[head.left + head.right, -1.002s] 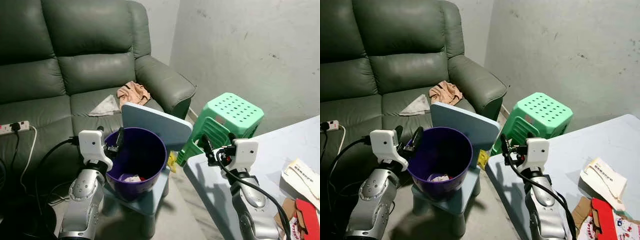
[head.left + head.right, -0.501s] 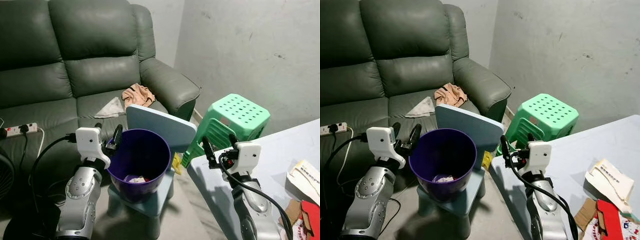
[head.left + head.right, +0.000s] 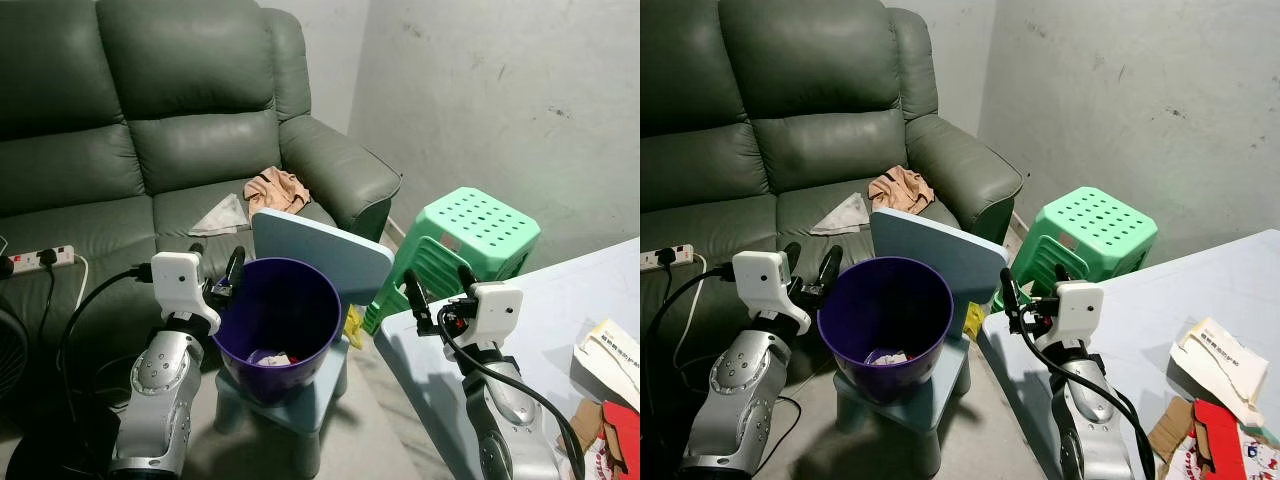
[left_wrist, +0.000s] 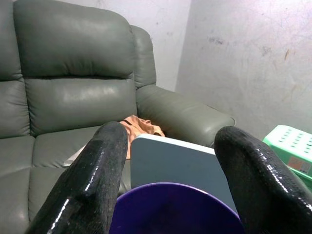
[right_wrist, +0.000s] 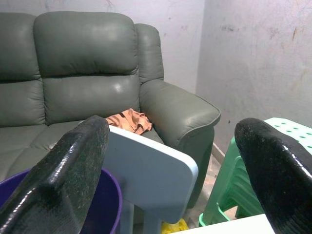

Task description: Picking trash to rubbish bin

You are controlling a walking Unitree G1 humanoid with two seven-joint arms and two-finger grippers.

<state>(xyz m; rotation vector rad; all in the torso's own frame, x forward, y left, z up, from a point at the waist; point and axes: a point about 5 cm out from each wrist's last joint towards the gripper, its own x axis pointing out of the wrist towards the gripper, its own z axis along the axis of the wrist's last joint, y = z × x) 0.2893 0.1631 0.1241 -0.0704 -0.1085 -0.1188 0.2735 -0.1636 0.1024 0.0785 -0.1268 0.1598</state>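
I see the green sofa (image 3: 150, 130) beyond both grippers, and the purple bin (image 3: 275, 325) on a small blue chair (image 3: 320, 270) between them. My left gripper (image 3: 215, 270) hovers at the bin's rim, jaws spread and empty; my right gripper (image 3: 435, 295), just past the counter (image 3: 560, 330) edge, is also wide and empty. Trash (image 3: 270, 356) lies in the bin's bottom.

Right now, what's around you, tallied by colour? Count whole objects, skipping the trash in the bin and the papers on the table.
Green: 2, sofa and plastic stool
Purple: 1, rubbish bin
Pale blue: 2, small chair under the bin, table
Orange-tan: 1, crumpled cloth on the sofa
White: 2, power strip and cloth on the sofa
Yellow: 1, bag by the small chair
Total: 9
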